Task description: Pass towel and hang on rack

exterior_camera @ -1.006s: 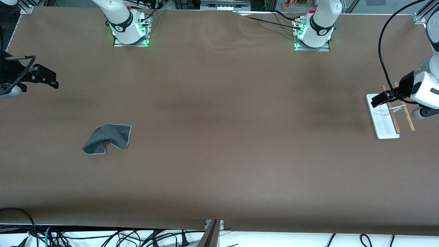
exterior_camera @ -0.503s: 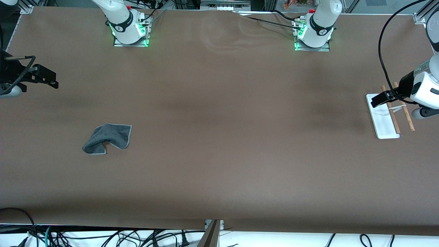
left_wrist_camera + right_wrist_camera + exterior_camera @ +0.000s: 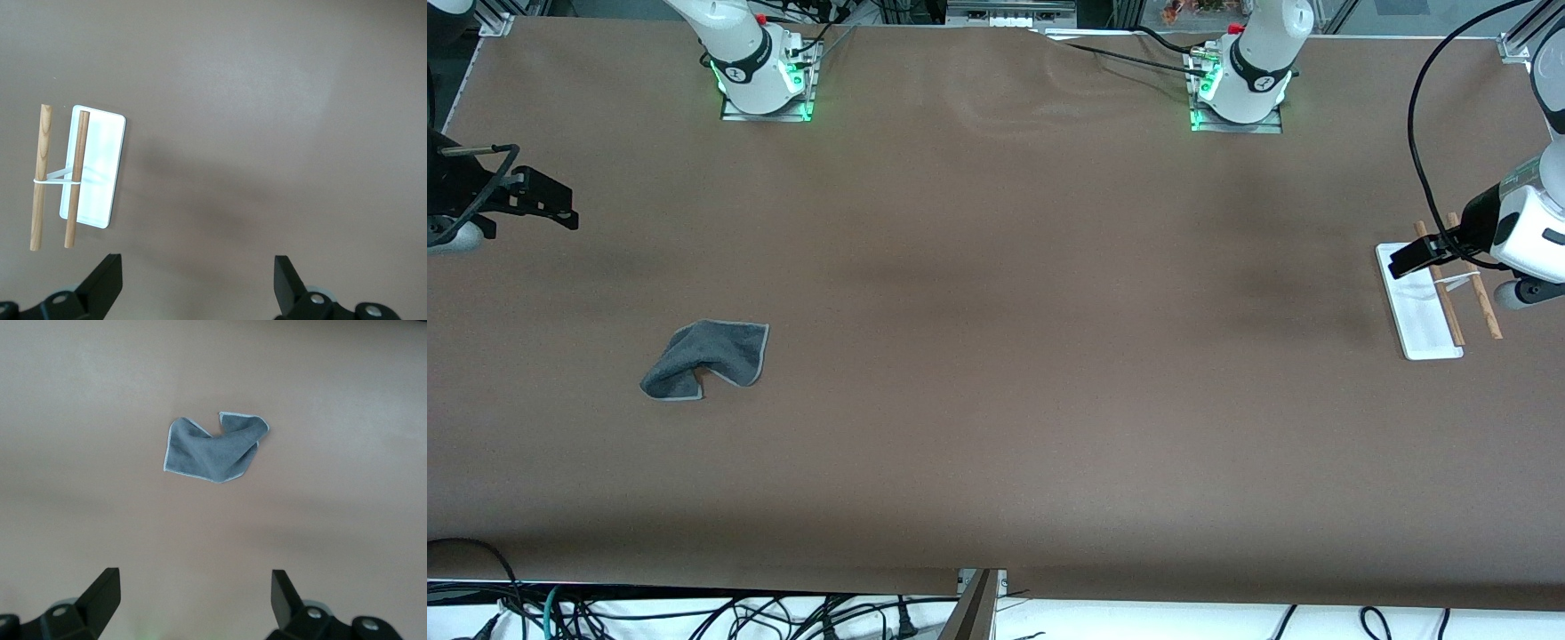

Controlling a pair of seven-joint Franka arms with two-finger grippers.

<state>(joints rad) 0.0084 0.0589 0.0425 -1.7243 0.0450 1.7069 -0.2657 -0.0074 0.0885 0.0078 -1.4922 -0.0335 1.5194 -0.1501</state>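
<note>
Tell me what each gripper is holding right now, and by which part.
Nothing is held. The right gripper is open above the crumpled towel; the left gripper is open above the rack.

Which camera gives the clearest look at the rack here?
The left wrist view: the rack shows whole, white base, both wooden rods and crosspiece unobstructed. In the front view the open left gripper hangs over it, covering part of it. The right wrist view shows only the towel.
</note>
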